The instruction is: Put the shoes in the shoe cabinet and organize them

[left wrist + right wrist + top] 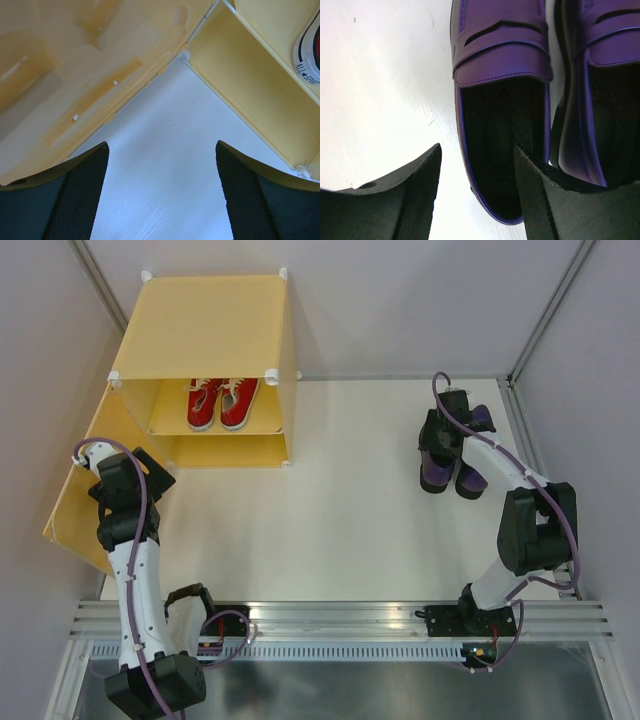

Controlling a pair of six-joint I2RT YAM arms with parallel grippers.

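**One pair shelved, purple pair waiting**

The job looked about half done. The red sneakers [222, 403] stood side by side on the inner shelf of the cabinet [200, 320], in the upper compartment, heels toward me. The cabinet door [85, 475] hung wide open to the left. The purple shoes [450, 475] were out on the table [350, 530], well apart from the cabinet on the far right, so I judged that pair was what remained to carry over, probably to the lower compartment, where I could see no shoe.

My right gripper [477, 150] hung low over the purple pair with its fingers spread. They straddled the left side wall of the left-hand shoe [502, 60] as my wrist camera saw it, one finger [400, 200] over the bare table and the other over the shoe's opening. It pinched nothing, and I could not tell whether either finger touched the shoe.

My left gripper [161, 145] was also spread and held nothing, hovering over the table between the open door and the cabinet's front corner.
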